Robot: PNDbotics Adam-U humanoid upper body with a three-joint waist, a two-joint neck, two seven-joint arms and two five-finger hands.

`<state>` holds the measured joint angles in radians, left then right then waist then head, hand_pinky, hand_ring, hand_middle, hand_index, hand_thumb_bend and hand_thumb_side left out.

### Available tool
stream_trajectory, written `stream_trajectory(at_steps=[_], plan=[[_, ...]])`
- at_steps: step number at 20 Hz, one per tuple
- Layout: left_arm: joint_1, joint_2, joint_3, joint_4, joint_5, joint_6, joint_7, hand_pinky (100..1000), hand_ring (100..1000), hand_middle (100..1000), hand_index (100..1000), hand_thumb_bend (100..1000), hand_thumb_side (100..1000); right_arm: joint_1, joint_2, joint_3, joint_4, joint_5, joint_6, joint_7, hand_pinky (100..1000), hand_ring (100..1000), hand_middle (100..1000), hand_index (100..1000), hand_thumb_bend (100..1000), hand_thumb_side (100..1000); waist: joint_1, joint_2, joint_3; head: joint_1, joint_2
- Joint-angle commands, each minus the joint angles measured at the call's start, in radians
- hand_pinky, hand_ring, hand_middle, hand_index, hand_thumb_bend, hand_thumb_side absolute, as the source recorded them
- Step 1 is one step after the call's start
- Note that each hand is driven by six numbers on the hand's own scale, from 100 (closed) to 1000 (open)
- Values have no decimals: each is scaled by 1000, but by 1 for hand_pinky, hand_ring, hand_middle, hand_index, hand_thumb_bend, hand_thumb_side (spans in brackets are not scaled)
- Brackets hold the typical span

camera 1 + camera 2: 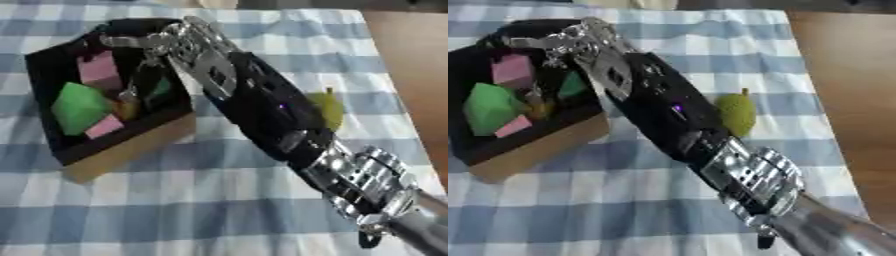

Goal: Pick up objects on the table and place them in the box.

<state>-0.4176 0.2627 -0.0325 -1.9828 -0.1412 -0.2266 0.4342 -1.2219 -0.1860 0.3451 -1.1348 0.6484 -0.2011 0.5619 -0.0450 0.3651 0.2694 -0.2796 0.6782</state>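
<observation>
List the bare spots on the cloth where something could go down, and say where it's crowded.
Bare checked cloth lies in front of the box, left of the right arm. More lies behind the yellow-green fruit, toward the table's far edge. Crowded: inside the box, where the right hand hangs over the green block and pink blocks.

The right arm (667, 120) is glossy black with a small purple light. Its joint (754, 180) is ribbed silver metal. The hand (579, 40) is silver and black.

- The right hand (162, 42) reaches over the box (131, 150), fingers spread above its contents.
- Inside lie a green block (79, 106) and pink blocks (98, 70).
- A yellow-green fruit (331, 107) sits on the checked worktop (175, 210), partly hidden behind the arm.
</observation>
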Motion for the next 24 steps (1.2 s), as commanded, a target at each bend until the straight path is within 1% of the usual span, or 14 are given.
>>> stream_trajectory(at_steps=[1, 5, 8, 9, 11, 14, 18, 20, 22, 24], plan=[[7, 21, 8, -17, -5, 9, 6, 782, 785, 695, 805, 414, 702, -32, -100, -5, -118, -57, 54, -51, 881, 848, 749, 930, 100, 100, -3, -35, -9, 13, 13], [32, 32, 14, -17, -14, 20, 15, 782, 785, 695, 805, 411, 706, -8, -281, 16, -276, -102, 121, -68, 883, 857, 765, 936, 110, 100, -5, -48, -37, 29, 27], [45, 39, 18, -17, -20, 25, 22, 781, 786, 696, 805, 410, 707, 39, -420, 20, -387, -152, 160, -63, 885, 863, 773, 940, 136, 100, -3, -53, -57, 44, 34], [49, 42, 19, -17, -22, 27, 24, 781, 786, 696, 805, 410, 708, 60, -466, 22, -420, -167, 172, -59, 887, 867, 779, 943, 149, 105, -2, -55, -65, 49, 37], [56, 46, 21, -17, -25, 31, 28, 781, 786, 696, 805, 409, 709, 115, -555, 20, -488, -190, 194, -52, 889, 874, 788, 948, 152, 144, 2, -56, -77, 60, 40], [61, 49, 21, -17, -28, 34, 30, 780, 786, 697, 805, 408, 711, 221, -670, -2, -593, -214, 225, -63, 891, 879, 791, 949, 156, 162, 10, -55, -88, 75, 41], [66, 49, 21, -17, -29, 40, 31, 780, 787, 700, 805, 405, 715, 371, -790, -46, -722, -240, 261, -93, 894, 890, 805, 951, 157, 198, 20, -51, -97, 89, 41], [67, 48, 21, -17, -29, 42, 31, 779, 787, 702, 805, 404, 716, 448, -839, -67, -782, -250, 275, -109, 894, 891, 806, 951, 153, 222, 25, -49, -100, 93, 41], [67, 46, 21, -17, -29, 44, 32, 779, 787, 704, 804, 403, 717, 521, -877, -85, -835, -254, 285, -122, 894, 891, 805, 948, 169, 228, 30, -46, -102, 100, 41], [67, 44, 21, -17, -29, 46, 32, 779, 793, 706, 804, 403, 717, 585, -901, -100, -858, -247, 273, -140, 893, 892, 804, 942, 178, 236, 34, -43, -102, 105, 40]])
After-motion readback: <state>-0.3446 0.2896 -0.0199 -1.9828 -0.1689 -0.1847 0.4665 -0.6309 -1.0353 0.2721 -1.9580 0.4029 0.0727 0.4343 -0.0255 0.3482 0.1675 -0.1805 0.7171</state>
